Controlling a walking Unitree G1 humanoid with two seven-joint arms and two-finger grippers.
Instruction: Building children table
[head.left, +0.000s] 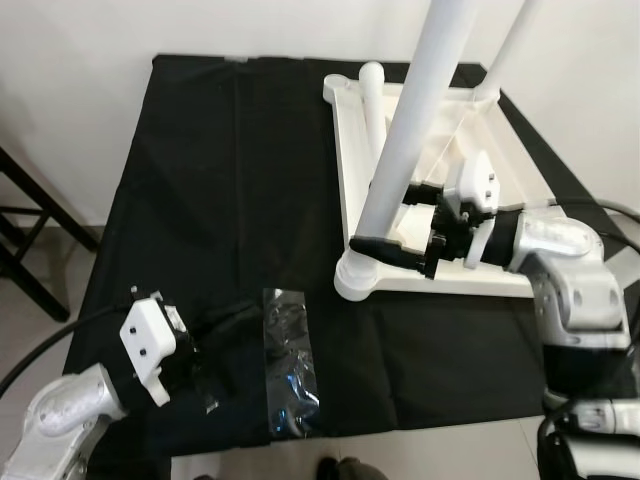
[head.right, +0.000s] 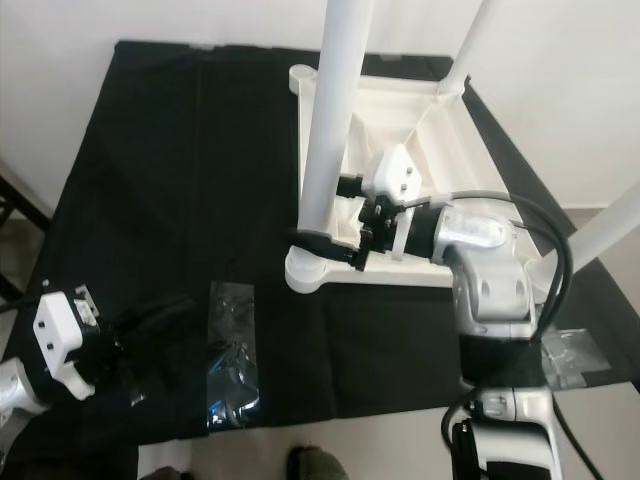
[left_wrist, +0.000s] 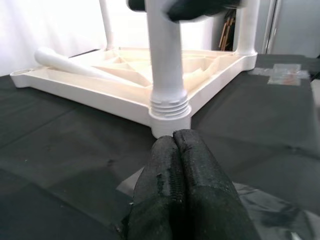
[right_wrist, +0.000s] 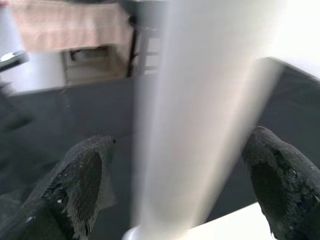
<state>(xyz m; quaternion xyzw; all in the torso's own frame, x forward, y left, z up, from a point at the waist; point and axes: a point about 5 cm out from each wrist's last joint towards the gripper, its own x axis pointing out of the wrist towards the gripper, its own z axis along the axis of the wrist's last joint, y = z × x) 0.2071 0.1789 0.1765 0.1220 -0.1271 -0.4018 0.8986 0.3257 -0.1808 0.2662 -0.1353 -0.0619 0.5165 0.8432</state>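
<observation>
From the left eye view, a white tabletop (head.left: 440, 190) lies upside down on a black cloth (head.left: 220, 200), toward the cloth's far right corner. A white leg (head.left: 410, 130) stands upright in the tabletop's near left corner socket, a second leg (head.left: 505, 50) rises at the far right corner, and a loose leg (head.left: 372, 110) lies inside the frame near its far left corner. The right gripper (head.left: 395, 225) reaches in from the right, forearm level, its two black fingers spread with one either side of the upright leg low down. The left gripper (head.left: 215, 340) rests low near the cloth's near left corner, beside a crumpled clear plastic bag (head.left: 288, 365) lying at the near edge. No writing can be read anywhere.

In the left wrist view, the left gripper's fingers (left_wrist: 165, 200) are pressed together, empty, pointing at the socket where the leg meets the tabletop.

In the right wrist view, the right fingers (right_wrist: 80, 185) stand wide apart around the blurred leg; whether they touch it cannot be told.
</observation>
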